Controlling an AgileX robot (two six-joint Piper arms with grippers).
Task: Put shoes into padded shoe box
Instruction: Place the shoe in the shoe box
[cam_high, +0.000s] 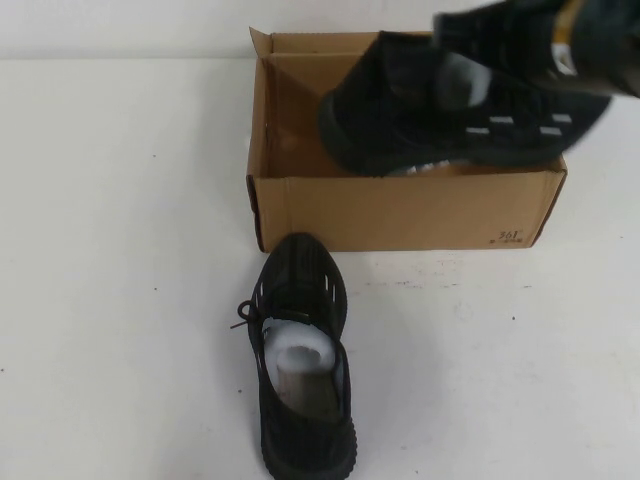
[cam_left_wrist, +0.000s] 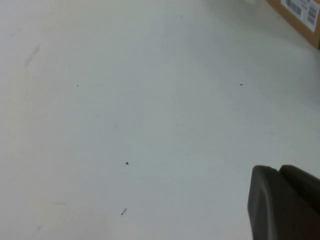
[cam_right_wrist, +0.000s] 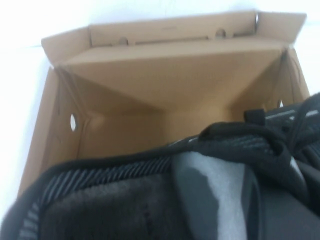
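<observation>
High view: our right gripper (cam_high: 560, 45) pinches black knit sneaker (cam_high: 440, 110) over brown cardboard box (cam_high: 400, 205), lengthwise; left gripper (cam_left_wrist: 285, 205), unreadable, parked.

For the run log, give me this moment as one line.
right gripper: carrying one shoe over box | left gripper: above bare table | second shoe: before box

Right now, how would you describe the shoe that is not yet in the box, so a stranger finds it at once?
Find the brown cardboard box on the white table. Directly before its front wall lies a black shoe, untouched, white stuffing inside. The other shoe hangs over the box, carried by the right gripper; the left gripper is parked.
</observation>
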